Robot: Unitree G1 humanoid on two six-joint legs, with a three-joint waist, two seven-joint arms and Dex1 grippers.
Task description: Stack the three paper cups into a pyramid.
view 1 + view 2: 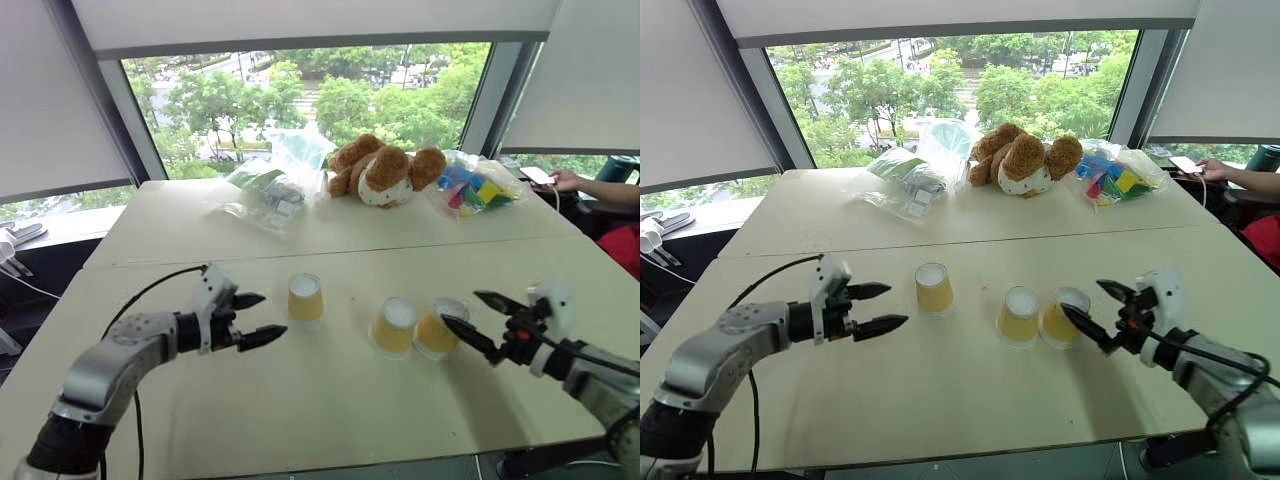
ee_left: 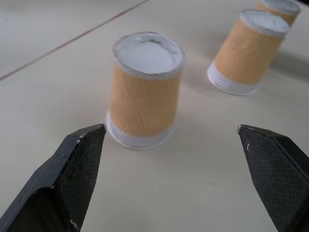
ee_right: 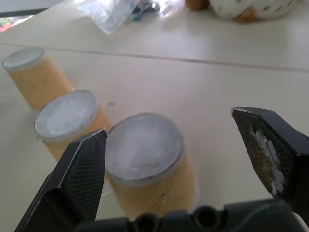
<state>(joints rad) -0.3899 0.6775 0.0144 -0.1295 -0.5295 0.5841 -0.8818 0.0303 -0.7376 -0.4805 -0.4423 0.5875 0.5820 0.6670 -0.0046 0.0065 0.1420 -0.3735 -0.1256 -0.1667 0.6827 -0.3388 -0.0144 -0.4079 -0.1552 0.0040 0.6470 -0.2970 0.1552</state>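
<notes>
Three yellow-orange paper cups stand upside down on the near table, none stacked. The left cup [image 1: 305,297] stands alone. The middle cup [image 1: 393,326] and the right cup [image 1: 438,330] stand side by side, almost touching. My left gripper [image 1: 270,315] is open just left of the left cup [image 2: 145,92], which sits a short way ahead of its fingers. My right gripper [image 1: 462,307] is open close to the right of the right cup [image 3: 145,154]. In the right wrist view this cup sits between and below the spread fingers, untouched.
On the far table lie a brown teddy bear [image 1: 385,170], clear plastic bags [image 1: 275,185] and a bag of coloured blocks [image 1: 475,185]. A person's hand [image 1: 567,180] rests at the far right edge. A seam [image 1: 400,250] joins the two tables.
</notes>
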